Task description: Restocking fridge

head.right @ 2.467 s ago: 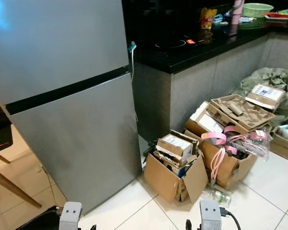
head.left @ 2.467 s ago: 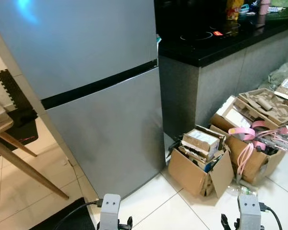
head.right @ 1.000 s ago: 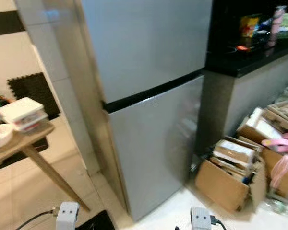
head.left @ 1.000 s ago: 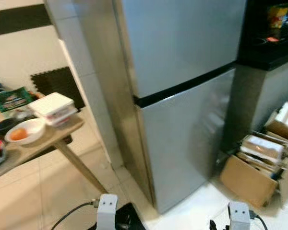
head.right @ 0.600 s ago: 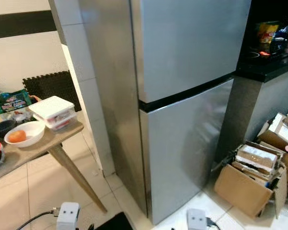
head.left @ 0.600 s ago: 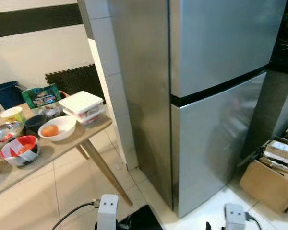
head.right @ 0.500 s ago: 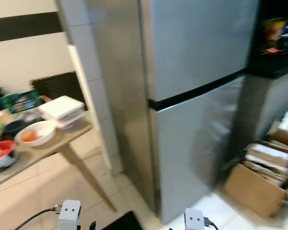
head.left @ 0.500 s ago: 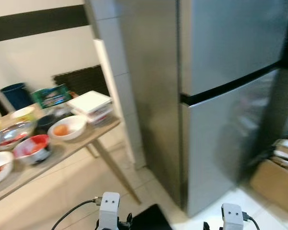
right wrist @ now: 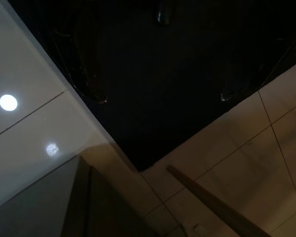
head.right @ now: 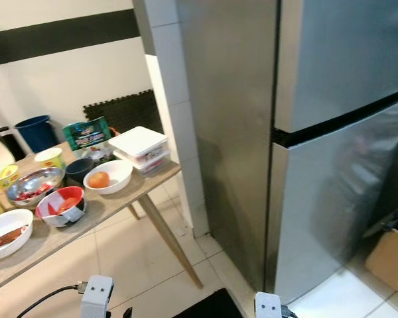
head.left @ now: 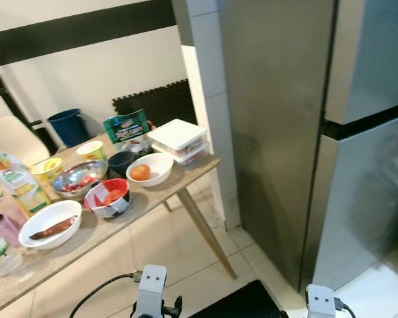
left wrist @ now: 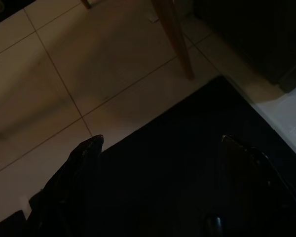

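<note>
A silver two-door fridge stands on the right with both doors closed. To its left, a wooden table holds food: a white lidded container, a white bowl with an orange fruit, a red bowl, a metal bowl, a white plate, a green packet and a carton. Both arms hang low. My left gripper is open over a black floor mat. My right gripper is open too, with nothing between its fingers.
A white tiled pillar stands between table and fridge. The table's slanted leg reaches toward the black floor mat at my feet. A blue bucket and a dark foam mat sit by the back wall. A cardboard box lies at the far right.
The camera has swung left: the fridge now sits at the right edge, the table with food has come into view, and most of the cardboard boxes have left the picture. Both arms still hang.
</note>
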Robot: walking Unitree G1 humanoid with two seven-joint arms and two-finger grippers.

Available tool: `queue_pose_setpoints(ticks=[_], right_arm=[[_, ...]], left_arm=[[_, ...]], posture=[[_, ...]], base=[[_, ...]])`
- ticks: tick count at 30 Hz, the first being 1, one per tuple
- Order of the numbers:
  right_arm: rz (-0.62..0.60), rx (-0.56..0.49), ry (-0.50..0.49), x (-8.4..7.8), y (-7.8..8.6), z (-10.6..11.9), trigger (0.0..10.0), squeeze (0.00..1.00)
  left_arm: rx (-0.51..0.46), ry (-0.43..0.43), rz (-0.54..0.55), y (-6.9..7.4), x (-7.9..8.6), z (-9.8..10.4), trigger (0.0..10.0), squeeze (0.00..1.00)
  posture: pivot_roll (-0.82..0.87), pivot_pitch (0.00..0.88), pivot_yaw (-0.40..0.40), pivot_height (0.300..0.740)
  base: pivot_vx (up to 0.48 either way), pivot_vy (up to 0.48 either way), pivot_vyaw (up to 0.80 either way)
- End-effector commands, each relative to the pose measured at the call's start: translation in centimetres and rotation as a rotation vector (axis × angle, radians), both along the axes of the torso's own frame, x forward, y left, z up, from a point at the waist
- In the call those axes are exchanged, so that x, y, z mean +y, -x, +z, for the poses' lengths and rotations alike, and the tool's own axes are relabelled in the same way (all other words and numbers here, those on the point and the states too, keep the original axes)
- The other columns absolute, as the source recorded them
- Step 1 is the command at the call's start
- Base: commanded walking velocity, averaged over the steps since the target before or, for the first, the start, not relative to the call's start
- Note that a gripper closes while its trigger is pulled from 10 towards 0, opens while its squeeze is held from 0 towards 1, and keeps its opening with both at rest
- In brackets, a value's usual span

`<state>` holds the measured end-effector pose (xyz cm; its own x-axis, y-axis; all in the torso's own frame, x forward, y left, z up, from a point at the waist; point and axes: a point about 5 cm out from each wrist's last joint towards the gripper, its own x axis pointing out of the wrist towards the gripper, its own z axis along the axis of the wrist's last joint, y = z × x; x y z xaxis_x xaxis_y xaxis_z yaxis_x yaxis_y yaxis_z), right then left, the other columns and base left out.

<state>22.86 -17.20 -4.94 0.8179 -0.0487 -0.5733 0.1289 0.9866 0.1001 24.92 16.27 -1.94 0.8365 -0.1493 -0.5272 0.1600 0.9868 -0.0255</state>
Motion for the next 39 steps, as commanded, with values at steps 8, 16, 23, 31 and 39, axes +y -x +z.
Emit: queue_pose_setpoints(ticks=[8, 16, 23, 31, 39], right_arm=[[0.042, -0.004, 0.008, 0.3, -1.3, 0.6, 10.0, 0.0], [0.035, -0.009, 0.024, -0.6, -1.7, 1.0, 10.0, 0.0], [0.047, 0.019, 0.049, -1.7, -0.6, 0.4, 10.0, 0.0], [0.039, 0.047, 0.037, -1.3, 0.6, -0.4, 10.0, 0.0], [0.053, 0.036, 0.034, -1.1, -0.2, 0.0, 10.0, 0.0]], left_arm=[[-0.015, -0.006, 0.029, -0.7, -0.2, 0.2, 10.0, 0.0], [-0.012, 0.01, 0.04, -0.9, -1.1, 0.1, 10.0, 0.0], [0.021, 0.021, 0.051, 0.5, -1.5, -0.9, 10.0, 0.0], [0.042, 0.002, 0.046, 1.4, -0.8, -1.7, 10.0, 0.0], [0.026, 0.007, 0.045, 0.5, -1.1, -1.2, 10.0, 0.0]], posture=[[0.01, 0.0, 0.119, 0.74], [-0.01, 0.0, 0.091, 0.74], [-0.03, 0.0, 0.081, 0.74], [-0.06, 0.0, 0.096, 0.74], [-0.06, 0.0, 0.098, 0.74]], base=[[0.0, 0.0, 0.0], [0.0, 0.0, 0.0], [0.0, 0.0, 0.0], [0.0, 0.0, 0.0], [0.0, 0.0, 0.0]])
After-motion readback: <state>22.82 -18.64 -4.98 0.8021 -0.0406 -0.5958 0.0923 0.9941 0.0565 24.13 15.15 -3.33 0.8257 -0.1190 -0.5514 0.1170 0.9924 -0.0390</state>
